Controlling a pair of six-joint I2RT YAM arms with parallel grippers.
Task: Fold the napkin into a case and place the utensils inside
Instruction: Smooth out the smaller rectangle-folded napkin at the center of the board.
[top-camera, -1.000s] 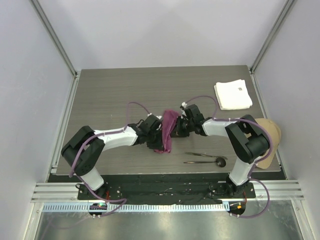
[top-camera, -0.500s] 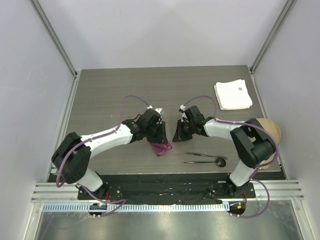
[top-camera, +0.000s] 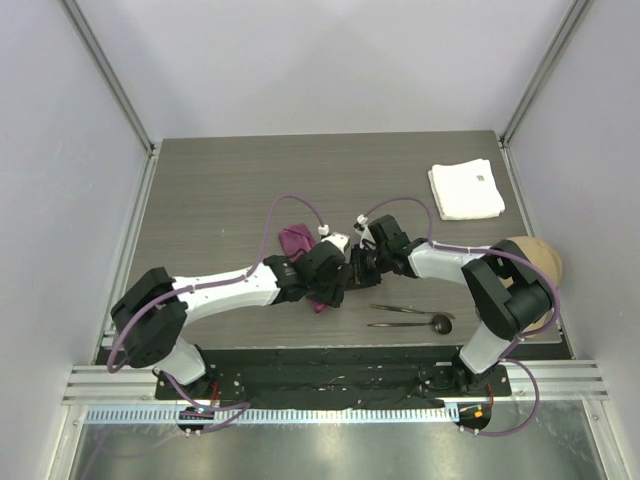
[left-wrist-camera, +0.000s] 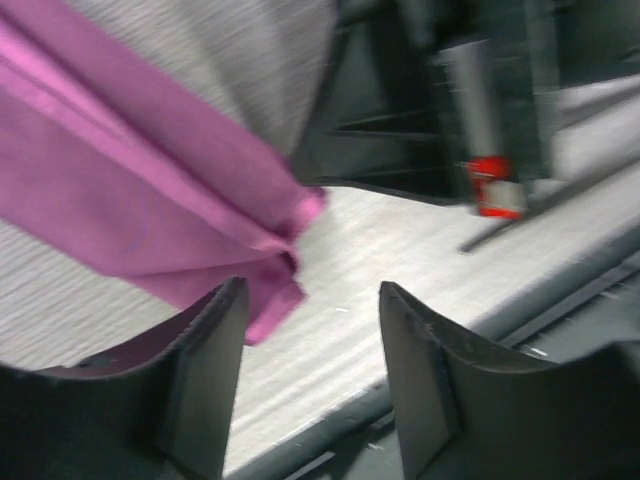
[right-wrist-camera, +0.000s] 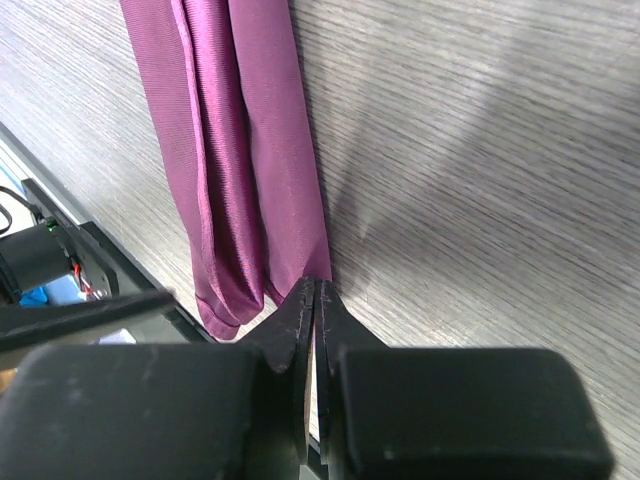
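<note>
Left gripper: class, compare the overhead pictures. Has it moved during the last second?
Yes. In the overhead view the left gripper has lifted and turned, its fingers staying near the utensils, which lie unmoved.

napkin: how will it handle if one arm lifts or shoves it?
Probably floppy: the napkin lies in soft lengthwise folds, so it should drape from a pinch. Its edges look thin, so likely light. The sheen hints it may slide on the table, bunching if pushed.
</note>
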